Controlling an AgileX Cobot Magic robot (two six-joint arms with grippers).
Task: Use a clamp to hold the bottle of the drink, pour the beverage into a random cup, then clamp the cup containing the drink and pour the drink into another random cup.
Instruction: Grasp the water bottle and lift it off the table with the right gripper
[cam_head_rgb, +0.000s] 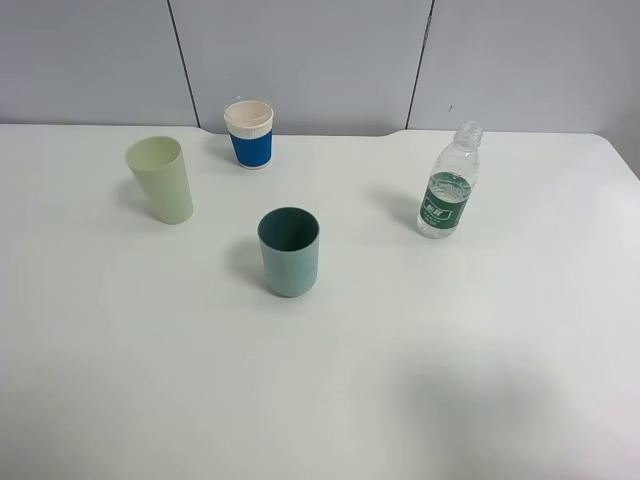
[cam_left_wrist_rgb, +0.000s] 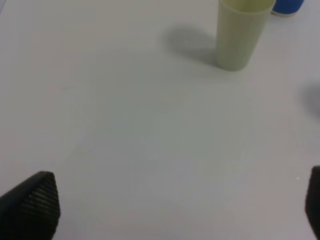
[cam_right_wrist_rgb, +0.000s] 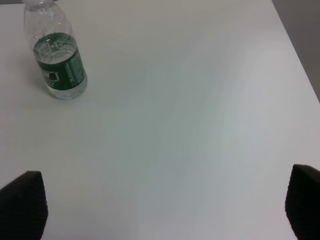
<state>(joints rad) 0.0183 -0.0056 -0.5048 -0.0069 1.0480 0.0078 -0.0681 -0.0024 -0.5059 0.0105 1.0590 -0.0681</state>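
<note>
Right of centre on the white worktop (cam_head_rgb: 520, 330), high view, the small clear plastic bottle with a dark green label (cam_head_rgb: 447, 185) stands upright; left wrist view, left gripper (cam_left_wrist_rgb: 175, 205) spread wide, no bottle; right wrist view, right gripper (cam_right_wrist_rgb: 162, 205) spread empty, bottle ahead, probably the nearer arm.
</note>
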